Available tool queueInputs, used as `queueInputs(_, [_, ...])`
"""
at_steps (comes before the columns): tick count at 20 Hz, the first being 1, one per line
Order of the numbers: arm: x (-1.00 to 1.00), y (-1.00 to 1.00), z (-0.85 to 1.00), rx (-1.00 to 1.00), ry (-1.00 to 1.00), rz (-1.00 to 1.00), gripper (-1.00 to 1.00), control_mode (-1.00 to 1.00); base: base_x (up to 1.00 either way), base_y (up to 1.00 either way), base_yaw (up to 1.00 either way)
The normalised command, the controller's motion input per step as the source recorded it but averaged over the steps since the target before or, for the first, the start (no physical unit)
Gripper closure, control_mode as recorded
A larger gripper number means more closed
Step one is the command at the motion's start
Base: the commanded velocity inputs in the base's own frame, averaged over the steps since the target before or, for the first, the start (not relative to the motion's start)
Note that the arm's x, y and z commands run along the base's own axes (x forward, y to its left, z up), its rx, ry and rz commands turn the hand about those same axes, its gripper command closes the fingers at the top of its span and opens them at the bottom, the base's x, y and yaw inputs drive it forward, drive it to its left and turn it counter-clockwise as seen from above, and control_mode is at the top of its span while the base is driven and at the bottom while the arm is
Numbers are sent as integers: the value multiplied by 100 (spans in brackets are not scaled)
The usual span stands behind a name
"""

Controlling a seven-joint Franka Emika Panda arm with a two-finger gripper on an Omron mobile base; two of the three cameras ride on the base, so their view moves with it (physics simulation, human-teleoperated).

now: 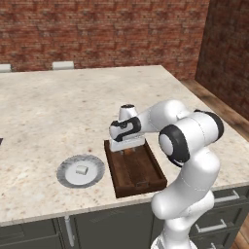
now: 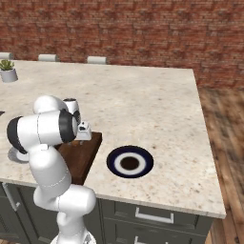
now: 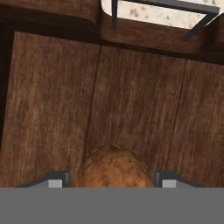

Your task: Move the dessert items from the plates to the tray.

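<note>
On the bench's left, the white cube [image 1: 81, 170] sits on the grey plate [image 1: 65, 181]; right of it, the end effector [image 1: 128, 150] hangs over the tray [image 1: 138, 175], open around the brown ball [image 3: 114, 168] directly above the boards, near the far handle [image 3: 158, 12]

red brick walls [image 1: 97, 29], speckled stone counter [image 1: 73, 102], wooden floor [image 2: 228, 143]

The brown ball [image 3: 114, 167] between the gripper [image 3: 110, 179] fingertips is cut off at the hand view's lower edge, so its underside and any contact with the tray [image 3: 52, 109] floor cannot be told. In the right base view the arm hides most of the tray [image 2: 88, 151].
</note>
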Motion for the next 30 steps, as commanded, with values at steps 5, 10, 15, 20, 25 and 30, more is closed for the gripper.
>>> queueInputs(5, [-14,1,32,0,0,0,-100,-100,0,0,0])
queueInputs(10, [-19,5,45,0,-3,0,-100,-100,0,0,0])
queueInputs(15, [-35,14,45,0,-4,0,-100,-100,0,0,0])
queueInputs(20, [-46,30,29,0,-3,6,-100,-100,0,0,0])
queueInputs(25, [-46,44,11,1,-5,12,-100,-100,0,0,0])
queueInputs(30, [-37,52,0,5,-9,17,-100,-100,0,0,0])
